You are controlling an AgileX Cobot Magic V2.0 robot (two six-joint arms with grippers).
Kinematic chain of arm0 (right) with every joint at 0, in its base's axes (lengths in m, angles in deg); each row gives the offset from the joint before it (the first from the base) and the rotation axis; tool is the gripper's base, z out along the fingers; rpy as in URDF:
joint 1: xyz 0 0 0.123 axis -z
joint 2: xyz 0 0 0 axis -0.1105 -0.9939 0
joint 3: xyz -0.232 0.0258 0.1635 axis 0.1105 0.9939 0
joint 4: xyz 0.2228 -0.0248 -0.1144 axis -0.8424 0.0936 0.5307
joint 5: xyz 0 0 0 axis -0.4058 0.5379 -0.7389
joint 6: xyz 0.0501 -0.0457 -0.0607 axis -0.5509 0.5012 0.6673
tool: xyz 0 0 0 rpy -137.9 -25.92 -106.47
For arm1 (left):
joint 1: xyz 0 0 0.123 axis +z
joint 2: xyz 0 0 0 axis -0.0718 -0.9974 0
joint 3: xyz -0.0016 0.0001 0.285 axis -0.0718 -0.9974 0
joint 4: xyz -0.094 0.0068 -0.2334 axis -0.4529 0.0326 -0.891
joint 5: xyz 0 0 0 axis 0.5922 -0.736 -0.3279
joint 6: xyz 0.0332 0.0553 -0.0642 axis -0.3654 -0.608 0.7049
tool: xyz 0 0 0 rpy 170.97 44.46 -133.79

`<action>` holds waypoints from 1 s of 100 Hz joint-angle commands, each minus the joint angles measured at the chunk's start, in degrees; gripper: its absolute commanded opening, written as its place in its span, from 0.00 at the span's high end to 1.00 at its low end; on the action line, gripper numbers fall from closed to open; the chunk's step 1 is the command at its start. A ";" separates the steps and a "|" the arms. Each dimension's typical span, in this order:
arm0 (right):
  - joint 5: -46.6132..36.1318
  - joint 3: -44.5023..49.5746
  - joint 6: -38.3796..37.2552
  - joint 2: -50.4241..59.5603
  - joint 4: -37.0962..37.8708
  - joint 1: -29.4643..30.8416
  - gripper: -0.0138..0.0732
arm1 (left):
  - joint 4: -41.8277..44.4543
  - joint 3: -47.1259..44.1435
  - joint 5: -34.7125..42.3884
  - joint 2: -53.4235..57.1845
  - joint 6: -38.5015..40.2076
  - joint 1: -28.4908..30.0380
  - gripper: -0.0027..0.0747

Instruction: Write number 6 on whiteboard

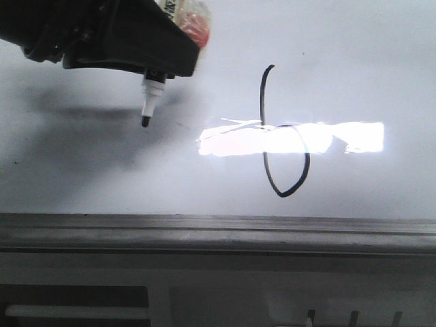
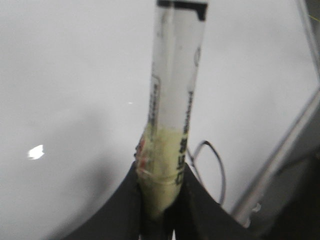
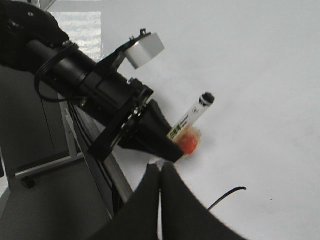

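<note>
The whiteboard (image 1: 354,61) fills the front view, with a grey metal rim (image 1: 218,228) along its near edge. The number 6 (image 1: 264,109) is a thin black line, a tall stroke with a lower loop, right of centre. My left gripper (image 1: 153,65) is shut on a marker (image 1: 150,95) and holds it tip down, above the board and left of the 6. In the left wrist view the marker (image 2: 175,90) sits between the black fingers (image 2: 205,205), with the loop of the 6 (image 2: 220,170) beside them. My right gripper (image 3: 160,167) is shut and empty, off the board's edge.
A bright light reflection (image 1: 293,139) crosses the board over the 6. The left arm (image 3: 75,75) with its wrist camera shows in the right wrist view, over the board's rim. A stand frame (image 3: 45,165) and the floor lie beside the board.
</note>
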 commanded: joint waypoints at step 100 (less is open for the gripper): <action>0.40 -1.77 0.08 0.35 0.14 0.48 0.92 | -13.52 1.04 30.74 -9.57 0.62 -9.02 0.96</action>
